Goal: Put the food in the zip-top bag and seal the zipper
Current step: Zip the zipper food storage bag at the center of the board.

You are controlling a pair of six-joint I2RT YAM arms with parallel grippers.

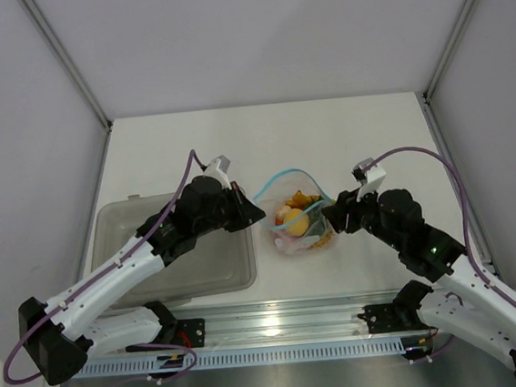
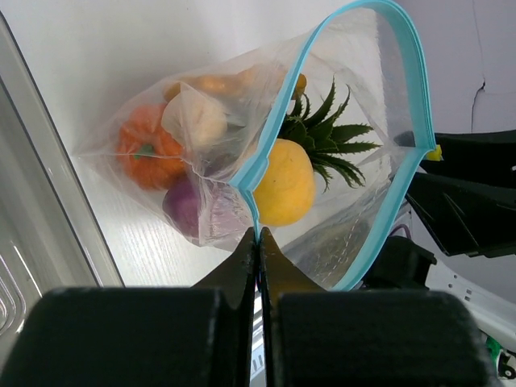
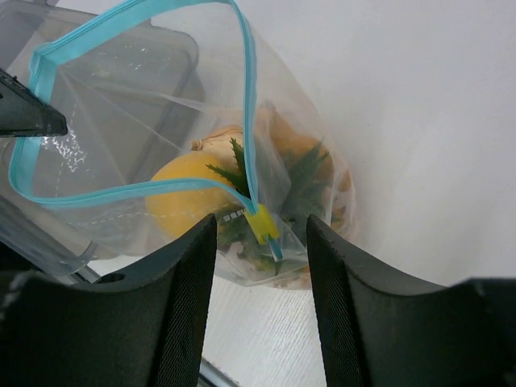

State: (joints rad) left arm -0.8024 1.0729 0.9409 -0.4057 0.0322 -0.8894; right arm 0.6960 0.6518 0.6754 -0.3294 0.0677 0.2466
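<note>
The clear zip-top bag (image 1: pixel 299 219) lies mid-table with its mouth gaping open. Inside it are a yellow lemon (image 2: pixel 282 181), a purple onion (image 2: pixel 187 203), an orange fruit (image 2: pixel 145 151), a pale garlic bulb (image 2: pixel 198 119) and spiky green leaves (image 2: pixel 326 133). My left gripper (image 2: pixel 258 234) is shut on the light-blue zipper (image 2: pixel 262 149) at the left end of the bag's mouth. My right gripper (image 3: pixel 262 230) is open, its fingers on either side of the yellow slider (image 3: pixel 262 222) at the zipper's right end, not touching it.
A translucent grey tub (image 1: pixel 215 266) sits left of the bag, under my left arm. A metal rail (image 1: pixel 280 324) runs along the near table edge. White walls enclose the table on three sides.
</note>
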